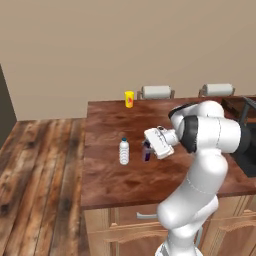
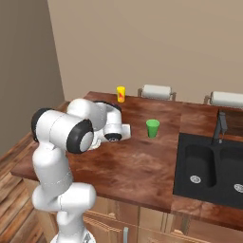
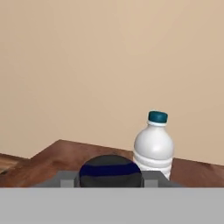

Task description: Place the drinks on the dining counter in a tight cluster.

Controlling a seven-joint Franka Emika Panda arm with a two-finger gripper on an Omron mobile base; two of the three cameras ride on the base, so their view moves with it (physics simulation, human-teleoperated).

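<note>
A clear-white water bottle [image 1: 124,151] with a dark cap stands upright on the dining counter [image 1: 110,182], left of the middle. Just to its right is the shorter purple-blue bottle [image 1: 146,151], with my gripper [image 1: 148,149] shut on it from the side. A small gap separates the two drinks. In the hand view the purple-blue bottle's dark top [image 3: 110,169] sits between my gripper's [image 3: 110,177] fingers, and the water bottle [image 3: 154,146] stands just beyond on the counter [image 3: 52,157]. I cannot tell whether the held bottle touches the wood.
A yellow cup [image 1: 129,99] stands at the counter's far edge, and a green cup [image 2: 152,128] sits nearer the middle. A black sink [image 2: 209,163] with a faucet is set into the right part. Two white-cushioned stools [image 1: 156,92] line the far side.
</note>
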